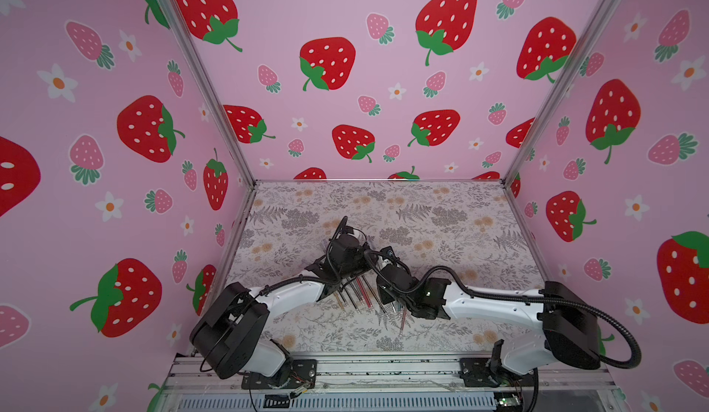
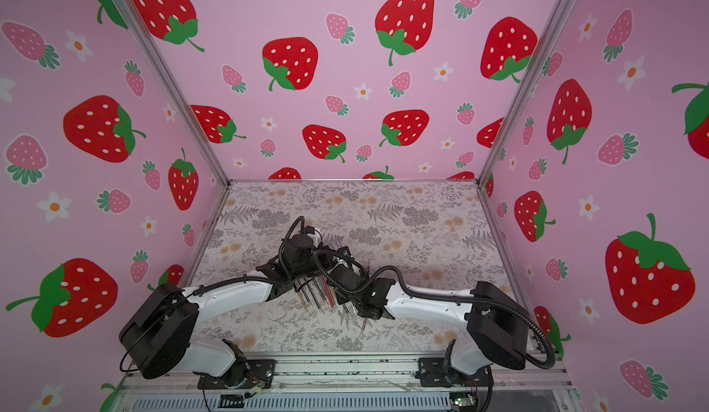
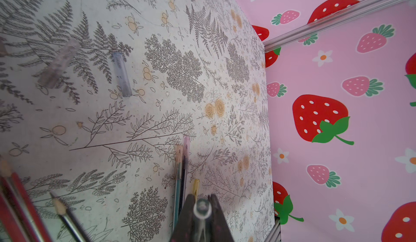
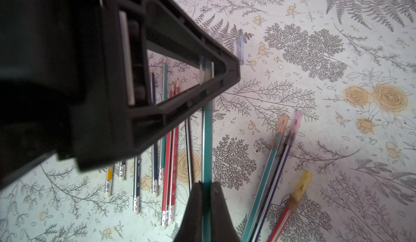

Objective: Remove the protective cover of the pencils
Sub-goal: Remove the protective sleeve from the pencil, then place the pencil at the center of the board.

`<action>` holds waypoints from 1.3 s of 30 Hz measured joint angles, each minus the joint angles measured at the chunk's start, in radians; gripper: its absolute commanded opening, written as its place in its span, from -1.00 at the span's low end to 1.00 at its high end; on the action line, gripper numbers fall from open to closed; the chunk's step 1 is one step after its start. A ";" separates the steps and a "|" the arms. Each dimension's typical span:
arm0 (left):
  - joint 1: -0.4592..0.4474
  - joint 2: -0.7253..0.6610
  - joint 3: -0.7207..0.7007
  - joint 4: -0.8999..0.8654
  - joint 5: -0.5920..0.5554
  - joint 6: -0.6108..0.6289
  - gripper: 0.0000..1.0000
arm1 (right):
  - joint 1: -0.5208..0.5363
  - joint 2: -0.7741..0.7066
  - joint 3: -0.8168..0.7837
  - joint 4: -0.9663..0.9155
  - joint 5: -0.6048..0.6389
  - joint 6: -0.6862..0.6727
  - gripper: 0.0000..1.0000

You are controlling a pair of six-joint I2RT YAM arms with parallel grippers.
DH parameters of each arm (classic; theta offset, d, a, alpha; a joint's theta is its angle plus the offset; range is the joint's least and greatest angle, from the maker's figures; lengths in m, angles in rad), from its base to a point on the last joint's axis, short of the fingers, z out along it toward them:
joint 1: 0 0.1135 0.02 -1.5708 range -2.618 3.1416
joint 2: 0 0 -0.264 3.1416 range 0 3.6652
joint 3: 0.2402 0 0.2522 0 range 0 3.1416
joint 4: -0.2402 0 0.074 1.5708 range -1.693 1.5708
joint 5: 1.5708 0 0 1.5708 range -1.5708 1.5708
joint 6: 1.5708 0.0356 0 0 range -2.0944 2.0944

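In both top views the left arm [image 1: 295,295] [image 2: 238,295] and right arm [image 1: 483,306] [image 2: 426,302] are reaching toward each other over the middle of the floral table [image 1: 441,214]. The pencils [image 1: 358,293] [image 2: 320,295] are lying in a loose row on the table beneath the two wrists. The fingers are too hidden here to judge.

In the left wrist view the left gripper [image 3: 202,204] is pinching a clear cover [image 3: 202,209] between closed fingers. Two loose covers [image 3: 122,74] are lying apart on the table beyond it.

In the right wrist view the right gripper [image 4: 206,185] is clamping a teal pencil [image 4: 207,144]. The pencil's far end is running into the left gripper [image 4: 225,70], where the clear cover [image 4: 206,68] is sitting over the tip. Three capped pencils [image 4: 279,153] are lying to the right of it, and bare-tipped pencils [image 4: 171,162] to the left.
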 measured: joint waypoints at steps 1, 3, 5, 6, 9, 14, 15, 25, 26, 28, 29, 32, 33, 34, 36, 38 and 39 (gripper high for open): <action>0.001 -0.008 -0.002 -0.010 -0.005 -0.002 -1.00 | 0.005 0.000 -0.004 0.008 0.003 -0.005 -1.00; 0.007 -0.014 -0.003 -0.015 -0.020 -0.003 -1.00 | 0.014 0.000 -0.012 0.009 0.006 -0.008 -1.00; 0.018 -0.020 -0.003 -0.016 -0.034 -0.003 -1.00 | 0.025 0.003 -0.021 0.008 0.005 -0.011 -1.00; 0.024 -0.021 -0.003 -0.013 -0.039 -0.004 -1.00 | 0.030 0.004 -0.024 0.008 0.005 -0.013 -1.00; 0.037 -0.032 -0.013 -0.011 -0.054 -0.008 -1.00 | 0.041 0.004 -0.031 0.011 0.004 -0.018 -1.00; 0.044 -0.059 -0.032 -0.013 -0.074 -0.011 -1.00 | 0.043 0.004 -0.039 0.013 0.007 -0.030 -1.00; 0.046 -0.059 -0.032 -0.012 -0.077 -0.011 -1.00 | 0.043 0.004 -0.039 0.014 0.009 -0.031 -1.00; 0.053 -0.014 -0.028 -0.025 -0.090 -0.009 -1.00 | 0.043 0.004 -0.050 0.003 0.055 -0.008 -1.00; 0.053 -0.003 -0.023 -0.031 -0.091 -0.007 -1.00 | 0.043 0.004 -0.050 0.001 0.059 -0.003 -1.00; 0.055 0.020 -0.008 -0.045 -0.091 -0.003 -1.00 | 0.040 0.004 -0.050 -0.008 0.061 0.008 -1.00; 0.055 0.032 0.005 -0.055 -0.091 -0.002 -1.00 | 0.035 0.005 -0.050 -0.013 0.062 0.015 -1.00; 0.056 0.065 0.045 -0.077 -0.090 0.003 -1.00 | 0.016 0.018 -0.050 -0.026 0.054 0.032 -1.00; 0.057 0.077 0.057 -0.082 -0.091 0.005 -1.00 | 0.005 0.027 -0.050 -0.031 0.047 0.040 -1.00; 0.057 0.088 0.068 -0.087 -0.091 0.008 -1.00 | -0.005 0.036 -0.050 -0.036 0.040 0.045 -1.00; 0.058 0.109 0.088 -0.098 -0.093 0.013 -1.00 | -0.029 0.063 -0.048 -0.044 0.024 0.054 -1.00; 0.058 0.130 0.106 -0.112 -0.097 0.020 -1.00 | -0.048 0.089 -0.045 -0.053 0.005 0.061 -1.00; 0.058 0.144 0.119 -0.121 -0.097 0.023 -1.00 | -0.057 0.102 -0.044 -0.058 -0.006 0.064 -1.00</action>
